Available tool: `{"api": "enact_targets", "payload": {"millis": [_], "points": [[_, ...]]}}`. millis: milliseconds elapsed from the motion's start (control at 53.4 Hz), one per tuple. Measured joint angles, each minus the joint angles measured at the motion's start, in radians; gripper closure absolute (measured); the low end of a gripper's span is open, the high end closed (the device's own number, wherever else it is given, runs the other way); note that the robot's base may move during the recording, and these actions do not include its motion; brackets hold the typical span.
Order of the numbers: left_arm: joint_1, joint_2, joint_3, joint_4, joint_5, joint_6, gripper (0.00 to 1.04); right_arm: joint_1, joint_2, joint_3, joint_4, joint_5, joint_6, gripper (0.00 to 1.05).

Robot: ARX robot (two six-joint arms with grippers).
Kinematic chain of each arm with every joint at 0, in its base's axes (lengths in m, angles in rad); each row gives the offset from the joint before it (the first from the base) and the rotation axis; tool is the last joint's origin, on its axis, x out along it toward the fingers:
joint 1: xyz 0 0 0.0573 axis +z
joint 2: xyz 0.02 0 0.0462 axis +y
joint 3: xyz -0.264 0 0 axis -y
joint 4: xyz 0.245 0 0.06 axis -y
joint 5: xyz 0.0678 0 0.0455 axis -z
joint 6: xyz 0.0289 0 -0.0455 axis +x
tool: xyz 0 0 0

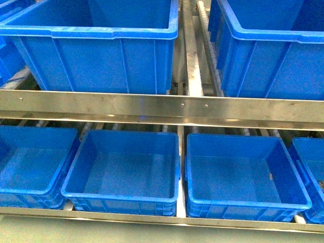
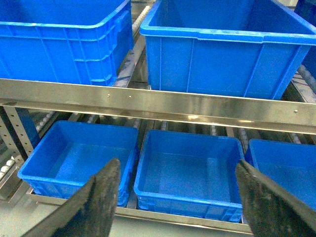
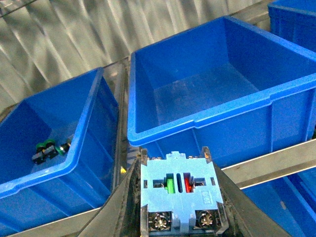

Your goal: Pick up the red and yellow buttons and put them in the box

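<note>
Right wrist view: right claw (image 3: 177, 197) grips a light-blue block (image 3: 178, 190); markings unreadable.

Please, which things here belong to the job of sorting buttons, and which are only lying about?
Job: right claw, shut on a light-blue block with red and green inserts; left claw, open; lower blue crate. No yellow button shows.
Lying about: green-and-black pieces; metal rail; upper crates.

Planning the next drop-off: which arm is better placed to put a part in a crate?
Right. The right gripper is shut on a light blue plastic switch block just in front of an empty blue plastic crate. The left gripper is open and holds nothing.
</note>
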Motion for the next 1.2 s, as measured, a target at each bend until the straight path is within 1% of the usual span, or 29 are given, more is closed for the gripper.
{"api": "enact_targets", "payload": {"millis": [150, 225, 337, 393, 487, 618, 749, 1068, 1143, 1199], "points": [[0.0, 0.0, 0.0, 0.0, 0.0, 0.001, 0.07, -0.005, 0.011, 0.0, 0.003, -0.003, -0.001, 0.79], [0.0, 0.0, 0.0, 0.0, 0.0, 0.002, 0.09, -0.005, 0.018, 0.0, 0.007, -0.005, -0.003, 0.79], [0.0, 0.0, 0.0, 0.0, 0.0, 0.002, 0.08, -0.008, 0.025, 0.002, 0.011, -0.014, -0.007, 0.79], [0.0, 0.0, 0.0, 0.0, 0.0, 0.002, 0.08, -0.025, 0.027, 0.006, 0.011, -0.042, -0.005, 0.79], [0.0, 0.0, 0.0, 0.0, -0.002, 0.003, 0.08, -0.046, 0.03, 0.009, 0.006, -0.051, 0.003, 0.79], [0.0, 0.0, 0.0, 0.0, -0.003, 0.003, 0.08, -0.053, 0.032, 0.017, 0.006, -0.074, 0.01, 0.79], [0.0, 0.0, 0.0, 0.0, -0.003, 0.003, 0.08, -0.075, 0.032, 0.017, 0.002, -0.055, 0.03, 0.79], [0.0, 0.0, 0.0, 0.002, 0.0, 0.003, 0.08, -0.094, 0.007, -0.009, -0.016, -0.06, 0.058, 0.79], [0.0, 0.0, 0.0, 0.002, 0.0, 0.003, 0.08, -0.103, -0.003, -0.022, 0.016, -0.055, 0.057, 0.79], [0.0, 0.0, 0.0, 0.002, 0.002, 0.003, 0.08, -0.108, -0.012, -0.023, 0.013, -0.063, 0.057, 0.79]]}}
